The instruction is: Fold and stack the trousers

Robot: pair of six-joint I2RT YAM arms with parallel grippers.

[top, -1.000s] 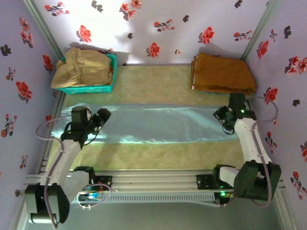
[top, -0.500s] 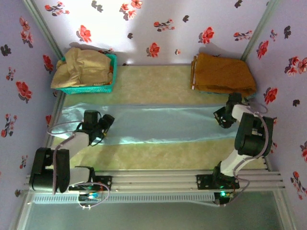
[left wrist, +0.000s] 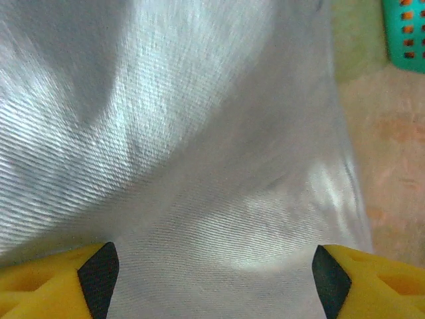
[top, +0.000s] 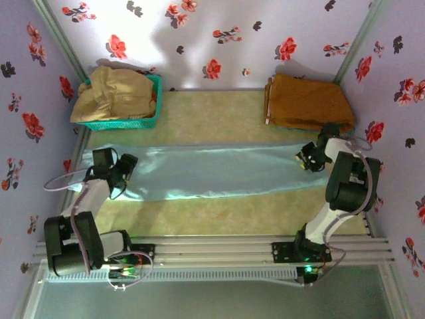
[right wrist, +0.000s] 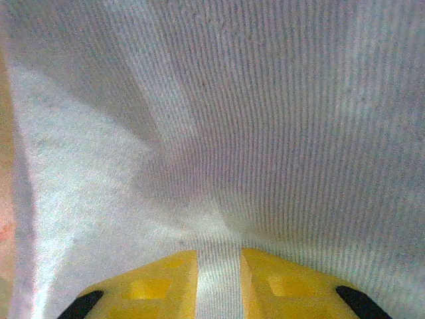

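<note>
The pale light-blue trousers (top: 212,171) lie stretched in a long band across the table, left to right. My left gripper (top: 123,171) hovers over their left end. In the left wrist view it (left wrist: 212,266) is open, its yellow fingers (left wrist: 372,279) far apart above smooth cloth (left wrist: 199,133). My right gripper (top: 305,157) is at the right end. In the right wrist view it (right wrist: 219,266) has its fingers (right wrist: 159,279) close together over the trousers (right wrist: 265,100), with nothing pinched between them.
A teal basket (top: 149,123) holding a beige garment (top: 113,93) stands at the back left; its corner (left wrist: 405,33) appears in the left wrist view. A folded orange-brown garment (top: 307,103) lies at the back right. Floral walls close in on three sides.
My left gripper has slid left along the trousers toward their end. My right gripper has shifted slightly back at the right end, and its arm has folded in closer.
</note>
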